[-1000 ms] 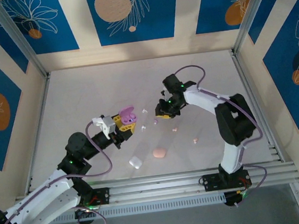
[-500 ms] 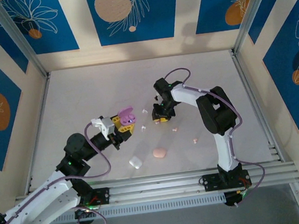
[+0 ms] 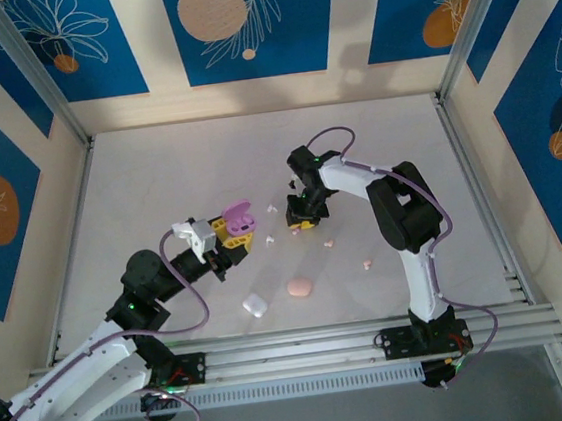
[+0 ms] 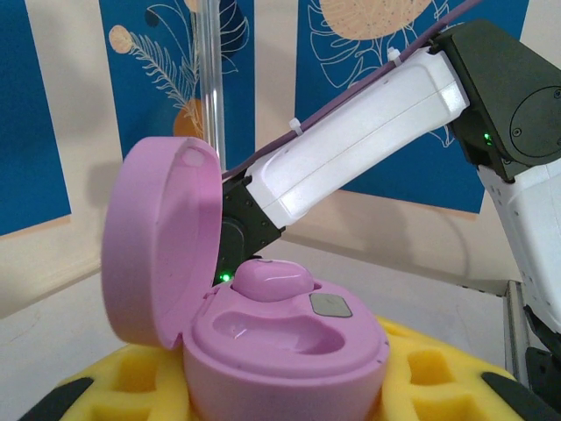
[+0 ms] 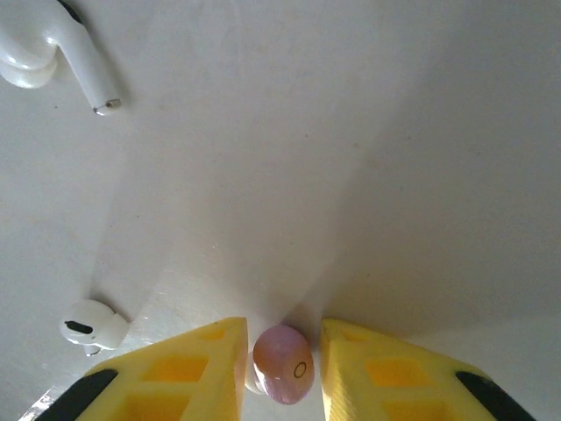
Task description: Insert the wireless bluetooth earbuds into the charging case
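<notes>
My left gripper (image 3: 236,237) is shut on the open lilac charging case (image 3: 238,215), held above the table with its lid tipped up. In the left wrist view the case (image 4: 289,351) sits between yellow pads (image 4: 114,386); one lilac earbud (image 4: 272,279) rests in its far socket and the near socket is bare. My right gripper (image 3: 300,220) is down at the table, right of the case. Its yellow fingers (image 5: 175,373) are closing around a purple earbud (image 5: 282,364) that rests on the tabletop.
Two white earbuds (image 5: 53,53) (image 5: 92,326) lie near the right gripper. Pale pink earbuds (image 3: 329,243) (image 3: 367,263) lie further right. A pink case (image 3: 299,287) and a white case (image 3: 255,305) sit near the front. The right arm (image 4: 351,149) crosses behind the lilac case.
The right arm moved down to the table beside the case, and its fingers narrowed around the purple earbud. The left arm and the case stayed put.
</notes>
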`<state>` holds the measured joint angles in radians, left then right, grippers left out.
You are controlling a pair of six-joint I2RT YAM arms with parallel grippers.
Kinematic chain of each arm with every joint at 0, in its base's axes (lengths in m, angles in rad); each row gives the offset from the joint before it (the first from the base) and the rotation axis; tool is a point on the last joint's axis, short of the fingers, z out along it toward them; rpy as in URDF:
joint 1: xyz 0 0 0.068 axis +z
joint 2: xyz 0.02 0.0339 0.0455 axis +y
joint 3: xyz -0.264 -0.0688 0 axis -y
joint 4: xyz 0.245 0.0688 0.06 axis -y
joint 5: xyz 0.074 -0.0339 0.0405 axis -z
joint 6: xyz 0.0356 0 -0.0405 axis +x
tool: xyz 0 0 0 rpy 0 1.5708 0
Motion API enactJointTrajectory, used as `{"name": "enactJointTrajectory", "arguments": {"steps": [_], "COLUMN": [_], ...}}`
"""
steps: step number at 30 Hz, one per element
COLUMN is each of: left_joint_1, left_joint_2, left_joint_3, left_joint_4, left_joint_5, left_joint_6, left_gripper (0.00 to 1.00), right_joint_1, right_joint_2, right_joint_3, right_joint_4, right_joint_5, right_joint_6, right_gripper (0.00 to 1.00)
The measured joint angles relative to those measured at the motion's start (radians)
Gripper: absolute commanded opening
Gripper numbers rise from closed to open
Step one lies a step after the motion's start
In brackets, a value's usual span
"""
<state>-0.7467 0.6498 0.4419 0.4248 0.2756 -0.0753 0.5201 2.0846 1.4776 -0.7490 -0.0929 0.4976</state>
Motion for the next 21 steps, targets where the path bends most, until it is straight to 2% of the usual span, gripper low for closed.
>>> {"name": "enactJointTrajectory", "arguments": {"steps": [13, 21], "left_joint_1": [0.0, 0.0], "left_joint_2": [0.011, 0.065], "left_joint_3": [0.0, 0.0], "left_joint_4": [-0.001, -0.012], "left_joint_5": [-0.002, -0.035], "left_joint_6": [0.0, 0.006], "left_gripper": [0.28, 0.28], "right_joint_1": [0.037, 0.054], "right_joint_2": [-0.04, -0.209], "right_joint_3": [-0.043, -0.129], "right_joint_4": [0.02, 0.019], "right_joint_5": [0.057, 0.061], "right_joint_6": [0.018, 0.046], "right_gripper": [0.21, 0.2]}}
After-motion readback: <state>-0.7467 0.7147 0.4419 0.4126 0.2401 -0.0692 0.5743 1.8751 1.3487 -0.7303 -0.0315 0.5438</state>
